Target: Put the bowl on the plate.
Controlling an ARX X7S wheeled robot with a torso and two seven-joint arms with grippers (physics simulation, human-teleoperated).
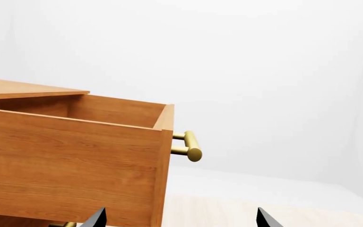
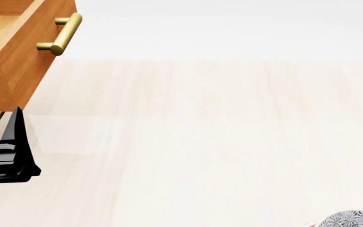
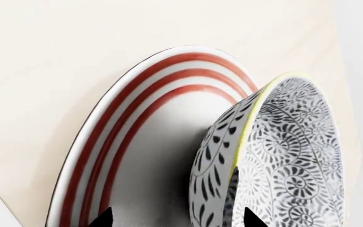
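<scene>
The bowl (image 3: 282,161), white with a dense grey-black leaf pattern and a yellowish rim, fills the right wrist view. Its base is against the middle of the plate (image 3: 125,118), a wide white plate with red rings. My right gripper (image 3: 178,218) is open and straddles the bowl's wall, one fingertip (image 3: 252,218) inside the bowl and the other outside over the plate. In the head view only a sliver of the bowl (image 2: 353,219) shows at the lower right edge. My left gripper (image 1: 181,218) is open and empty, low beside a wooden cabinet; in the head view that left gripper (image 2: 11,156) is at the left edge.
An open wooden drawer (image 2: 14,52) with a brass bar handle (image 2: 63,34) juts out at the upper left of the head view. In the left wrist view the same drawer (image 1: 74,161) and handle (image 1: 191,145) are close ahead. A pale wood surface (image 2: 200,142) spreads between the arms.
</scene>
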